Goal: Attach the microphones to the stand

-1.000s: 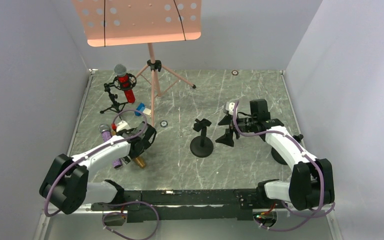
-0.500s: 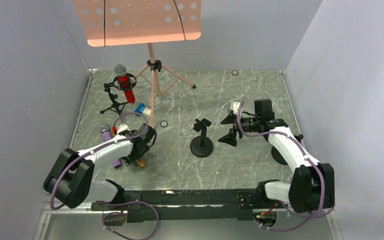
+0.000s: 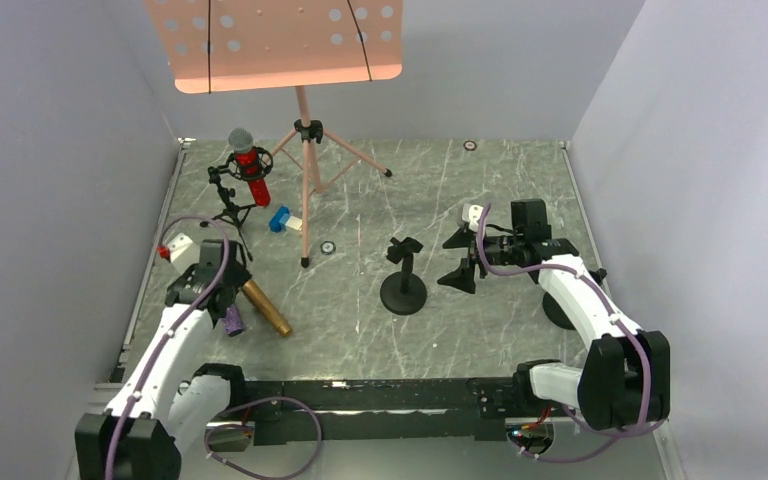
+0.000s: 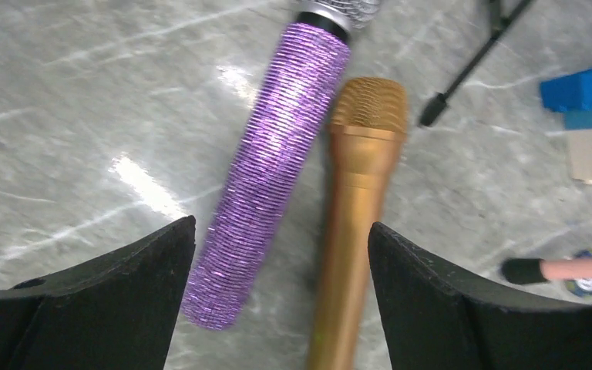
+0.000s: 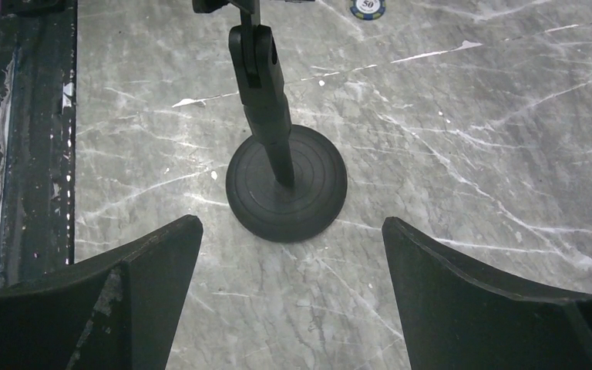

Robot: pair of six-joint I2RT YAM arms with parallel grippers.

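Note:
The glittery purple microphone (image 4: 277, 162) and the all-gold microphone (image 4: 358, 200) lie side by side on the table. My left gripper (image 4: 281, 227) is open above them, with both between its fingers and neither held. In the top view the left gripper (image 3: 222, 298) covers most of the purple microphone (image 3: 232, 320), and the gold one (image 3: 265, 308) lies to its right. The red microphone (image 3: 252, 172) sits upright in the black tripod stand (image 3: 228, 205). My right gripper (image 3: 457, 260) is open and empty, facing the black round-base stand (image 3: 403, 285), which also shows in the right wrist view (image 5: 285, 185).
A pink music stand (image 3: 303, 150) stands at the back, one foot (image 4: 563, 270) near the microphones. A blue-and-white block (image 3: 282, 220) lies beside it. A small round token (image 3: 328, 247) lies on the table. Grey walls close in on three sides.
My left arm has swung left and back, so the gripper now sits over the purple microphone's upper part and the gold microphone is uncovered. The right gripper has barely moved.

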